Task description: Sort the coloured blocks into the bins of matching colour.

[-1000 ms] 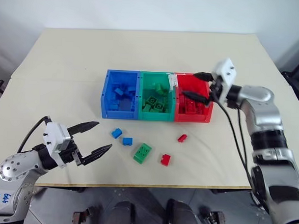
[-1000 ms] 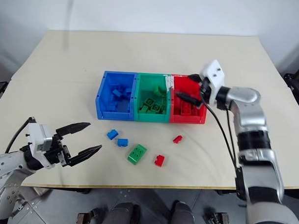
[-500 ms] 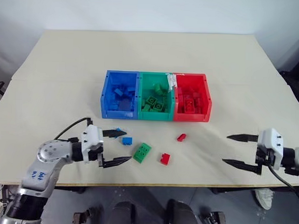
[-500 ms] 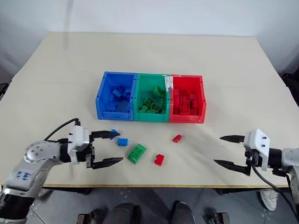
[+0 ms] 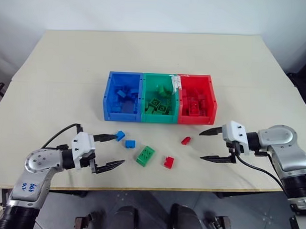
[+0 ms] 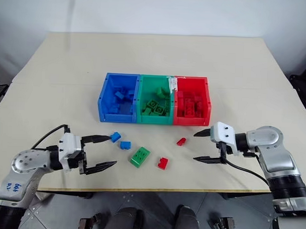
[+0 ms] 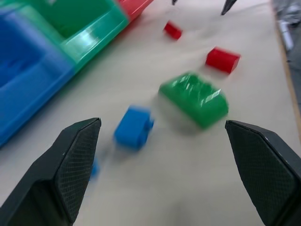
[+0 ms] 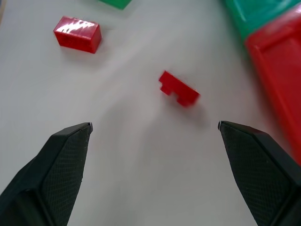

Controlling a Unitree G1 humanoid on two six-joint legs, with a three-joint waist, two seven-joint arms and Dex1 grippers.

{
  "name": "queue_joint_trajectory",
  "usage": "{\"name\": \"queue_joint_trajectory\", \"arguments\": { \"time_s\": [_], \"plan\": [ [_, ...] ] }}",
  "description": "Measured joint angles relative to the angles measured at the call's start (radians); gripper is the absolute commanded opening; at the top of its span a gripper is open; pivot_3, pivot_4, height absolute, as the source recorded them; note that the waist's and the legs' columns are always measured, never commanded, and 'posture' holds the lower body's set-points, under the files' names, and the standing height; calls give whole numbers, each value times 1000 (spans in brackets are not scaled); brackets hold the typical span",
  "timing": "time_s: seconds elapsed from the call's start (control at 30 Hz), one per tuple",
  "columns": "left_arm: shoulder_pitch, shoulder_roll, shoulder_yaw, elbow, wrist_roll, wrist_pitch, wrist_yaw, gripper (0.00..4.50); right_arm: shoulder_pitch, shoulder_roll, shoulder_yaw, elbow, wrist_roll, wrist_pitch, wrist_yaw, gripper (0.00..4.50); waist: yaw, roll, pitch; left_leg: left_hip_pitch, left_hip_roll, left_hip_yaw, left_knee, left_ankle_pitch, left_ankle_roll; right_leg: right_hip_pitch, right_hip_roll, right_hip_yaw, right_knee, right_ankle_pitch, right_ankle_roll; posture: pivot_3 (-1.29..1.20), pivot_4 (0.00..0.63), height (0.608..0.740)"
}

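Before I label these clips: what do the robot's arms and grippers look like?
Both arms are silver-grey metal with black joints. Each gripper, left and right, has a white block body, two black tapered fingers with mesh-textured pads, and a black cable looping to it. The left arm bears blue handwritten markings.

Blue handwriting stands on the left arm's (image 5: 36, 171) grey casing, lower left of the frame; its characters cannot be read reliably.

Three bins (image 6: 154, 119) mid-table, loose blocks (image 6: 140, 157) in front, both arms' jaws spread wide beside them
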Motion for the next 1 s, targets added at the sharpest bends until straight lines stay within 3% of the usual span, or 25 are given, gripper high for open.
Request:
{"name": "queue_joint_trajectory", "arguments": {
  "time_s": [0.23,0.27,0.37,0.63,0.7,1.0],
  "plan": [
    [113,8,78,-90,-11,22,49,4500,-154,128,116,167,-109,-104,-15,4481,-3,0,0,-1,-2,-2,0,0,0,0,-1,-1,0,0,0,0,150,740],
    [121,3,80,-103,-11,24,59,4500,-167,131,127,188,-118,-113,-15,4310,-4,0,0,-1,-2,-2,0,0,0,0,-1,-1,0,0,0,0,150,740],
    [143,-10,80,-140,-11,31,81,4500,-197,133,146,223,-134,-142,2,3532,-8,0,0,0,-2,-2,0,0,0,1,-1,-2,0,0,0,0,150,740],
    [156,-10,89,-158,-12,34,102,4500,-216,116,155,280,-146,-214,48,816,-8,-1,-1,1,-1,-2,1,0,0,2,-1,-1,1,0,0,0,150,740],
    [154,-10,90,-158,-12,34,102,4500,-216,107,148,285,-147,-216,47,320,-7,-1,-1,1,-1,-2,1,0,0,2,-1,-1,1,0,0,0,150,740],
    [63,-44,78,-156,-42,58,123,4500,-166,85,-28,200,-6,-4,-39,320,-9,0,0,0,-1,-3,0,0,0,1,-1,-2,1,0,0,0,150,740]
  ]
}}
